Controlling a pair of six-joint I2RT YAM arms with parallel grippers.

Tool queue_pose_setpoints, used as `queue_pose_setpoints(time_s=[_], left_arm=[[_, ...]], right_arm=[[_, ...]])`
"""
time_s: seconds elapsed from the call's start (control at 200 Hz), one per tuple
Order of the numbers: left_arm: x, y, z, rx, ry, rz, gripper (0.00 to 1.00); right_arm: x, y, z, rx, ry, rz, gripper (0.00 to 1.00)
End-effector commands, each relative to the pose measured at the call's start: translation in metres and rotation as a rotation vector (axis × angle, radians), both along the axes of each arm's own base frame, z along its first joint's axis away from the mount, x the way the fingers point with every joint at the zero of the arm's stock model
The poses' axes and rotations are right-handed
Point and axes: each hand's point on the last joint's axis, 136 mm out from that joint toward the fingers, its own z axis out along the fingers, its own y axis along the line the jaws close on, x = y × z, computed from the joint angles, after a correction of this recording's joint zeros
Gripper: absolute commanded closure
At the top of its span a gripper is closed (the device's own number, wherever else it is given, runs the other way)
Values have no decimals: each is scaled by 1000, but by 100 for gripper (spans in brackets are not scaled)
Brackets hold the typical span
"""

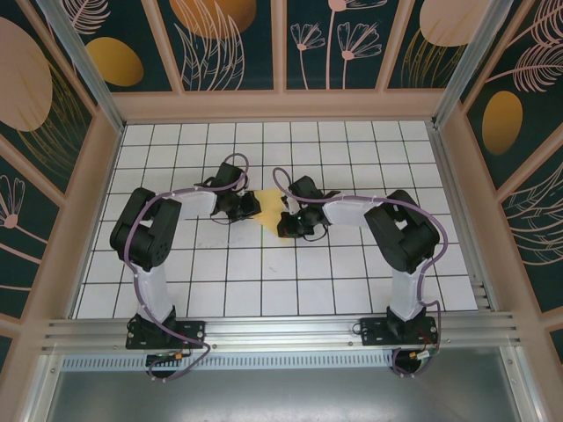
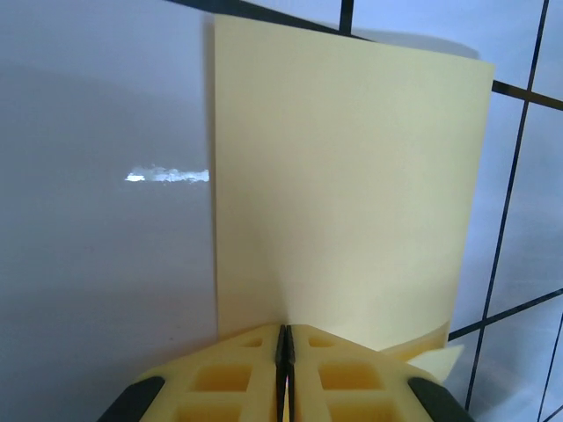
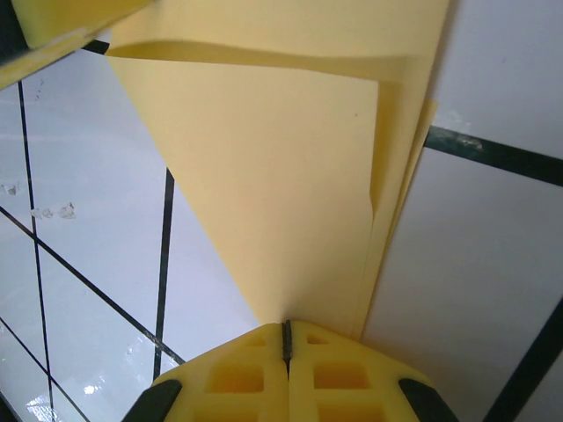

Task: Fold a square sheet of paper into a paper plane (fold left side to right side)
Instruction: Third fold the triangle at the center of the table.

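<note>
**Table** point(image 1: 352, 290): a white surface ruled by thin black lines into square tiles. A bright glare spot point(image 2: 167, 176) lies on one tile in the left wrist view.

**Far wall panels** point(image 1: 229, 44), **left wall panels** point(image 1: 35, 114), **right wall panels** point(image 1: 528, 176): dark teal with pale botanical outlines and orange ovals, set in beige framing.

**Aluminium rail** point(image 1: 281, 327): runs along the near table edge.

**Grey metal sheet** point(image 1: 281, 396): lies nearer still.
</note>
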Motion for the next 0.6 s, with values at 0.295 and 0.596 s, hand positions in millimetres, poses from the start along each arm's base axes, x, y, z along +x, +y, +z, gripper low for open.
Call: queue_pose_setpoints(time_s=[0.295,0.596], left_arm=[[13,31,12,106,-63,32,85],[1,20,39,24,-111,-3,84]], right_arm=[[-38,-54,-52,-256,154,-38,100],[-36,-51,-52,-248,153,-40,100]])
